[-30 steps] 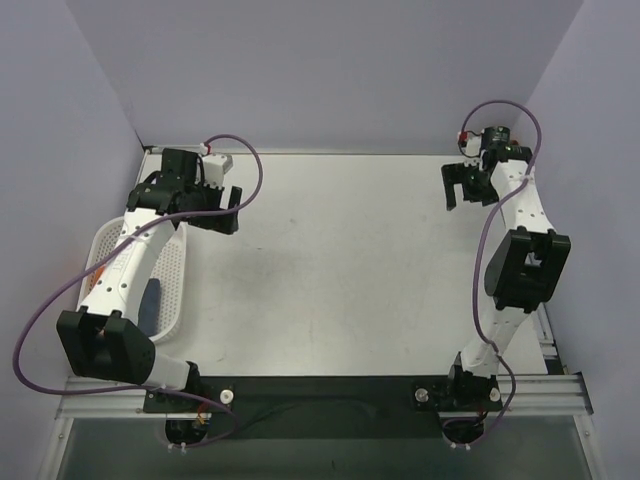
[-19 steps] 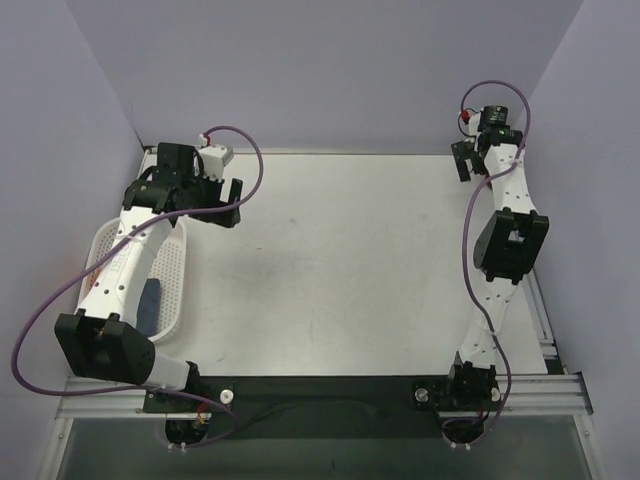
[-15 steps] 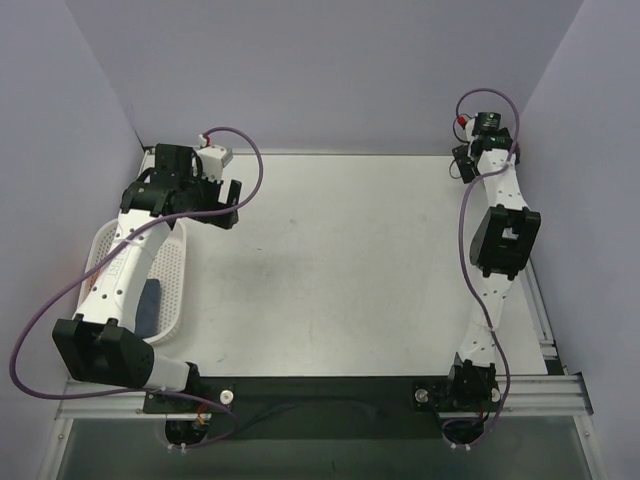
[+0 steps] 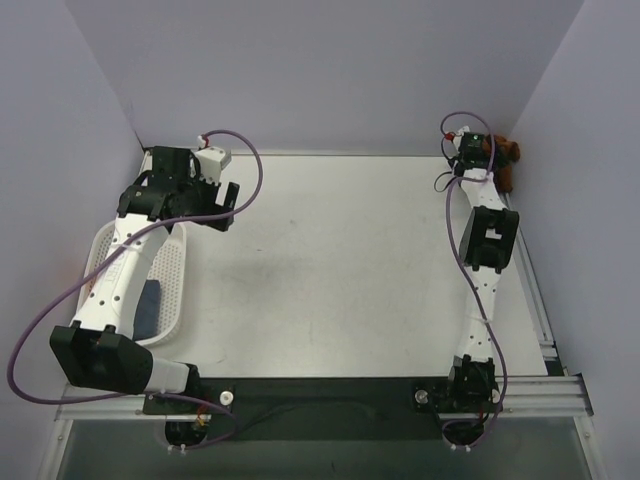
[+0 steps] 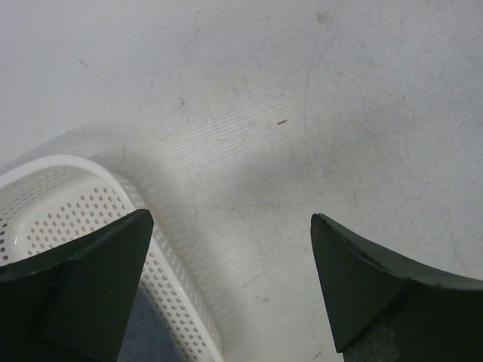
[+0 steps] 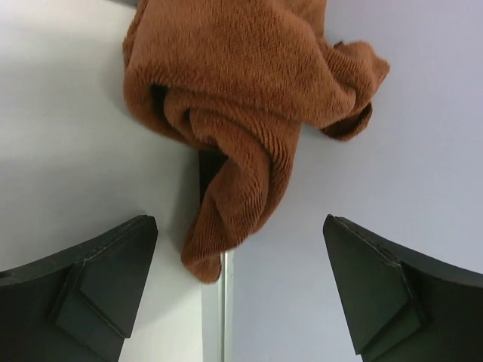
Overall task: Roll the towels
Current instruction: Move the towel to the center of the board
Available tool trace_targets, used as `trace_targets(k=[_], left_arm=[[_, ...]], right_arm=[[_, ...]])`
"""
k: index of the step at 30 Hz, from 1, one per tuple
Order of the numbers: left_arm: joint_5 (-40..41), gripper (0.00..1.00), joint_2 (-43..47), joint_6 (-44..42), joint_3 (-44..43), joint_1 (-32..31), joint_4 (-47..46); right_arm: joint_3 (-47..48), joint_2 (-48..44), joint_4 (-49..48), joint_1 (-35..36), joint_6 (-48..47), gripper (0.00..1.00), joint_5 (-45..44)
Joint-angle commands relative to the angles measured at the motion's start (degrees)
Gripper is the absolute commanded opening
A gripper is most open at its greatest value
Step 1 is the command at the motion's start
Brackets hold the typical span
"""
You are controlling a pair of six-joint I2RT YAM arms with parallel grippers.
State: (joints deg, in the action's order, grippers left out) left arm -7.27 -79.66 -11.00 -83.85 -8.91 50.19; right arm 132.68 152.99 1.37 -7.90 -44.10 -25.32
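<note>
The right gripper (image 6: 240,290), released wide, faces the rust-brown towel (image 6: 226,90) bunched at the far right edge of the table (image 4: 340,270) against the wall (image 6: 407,151) — the left gripper (image 5: 230,290), likewise released, hovers over the rim of the basket (image 5: 68,196), open table stretching between.

White arm links (image 4: 120,270), black joints (image 4: 492,235), purple cables (image 4: 236,130), dark wedge-shaped fingers (image 5: 83,294)
</note>
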Motion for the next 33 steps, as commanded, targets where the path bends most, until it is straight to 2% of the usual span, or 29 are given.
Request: trace_targets(k=[1,5,8,11,12,14,15,16,18,21,26,33], left_arm=[[-0.2,0.97,-0.4,0.7,-0.3,-0.1,-1.0],[0.3,0.97,-1.0,0.7,-0.3,-0.1,-0.5],[0.7,0.97,-1.2,0.6,-0.8,-0.2,0.0],[1.0,0.97,-1.6,0.6,-1.3,-0.1,0.2],[1.2,0.97,-1.6,1.1,-1.4,-0.2,0.2],[0.7,0.97,-2.1,1.4,-1.8,-0.1,0.3],[0.3,0.97,-2.2,1.6,-1.8,-0.2,0.3],[-0.2,0.97,-2.2,1.9,-1.9,-0.1,0.4],[-0.9,0.97,-1.9,2.0,-1.9,-0.1,0.5],[-2.0,0.97,-0.8,2.2,-1.7,-0.1,0.4],[-5.6,0.97,0.5,4.3,-1.4,0.1,0.1],[-10.2,0.97,1.3,7.2,-2.5,3.0,0.3]], right_arm=[[1.4,2.1,-9.4,-0.4,-6.3,1.0,-1.7],[3.3,5.8,-14.0,-1.0,-11.4,1.0,-0.6],[4.1,6.9,-13.2,-1.3,-11.6,0.95,1.1],[3.6,5.8,-10.7,-0.9,-11.5,0.66,2.6],[3.3,4.9,-9.1,-0.6,-11.5,0.45,3.0],[2.2,3.5,-8.0,-0.1,-11.5,0.22,3.2],[0.8,2.7,-8.1,0.5,-11.5,0.04,3.0],[0.3,1.1,-7.0,0.9,-11.5,0.0,2.9],[0.0,-0.6,-3.3,1.9,-10.4,0.0,2.6],[-2.7,-8.6,3.5,3.8,-6.6,0.0,4.1],[-17.4,-22.5,10.7,12.2,-2.9,0.0,11.2],[-16.8,-31.8,35.4,26.2,8.7,0.0,21.9]])
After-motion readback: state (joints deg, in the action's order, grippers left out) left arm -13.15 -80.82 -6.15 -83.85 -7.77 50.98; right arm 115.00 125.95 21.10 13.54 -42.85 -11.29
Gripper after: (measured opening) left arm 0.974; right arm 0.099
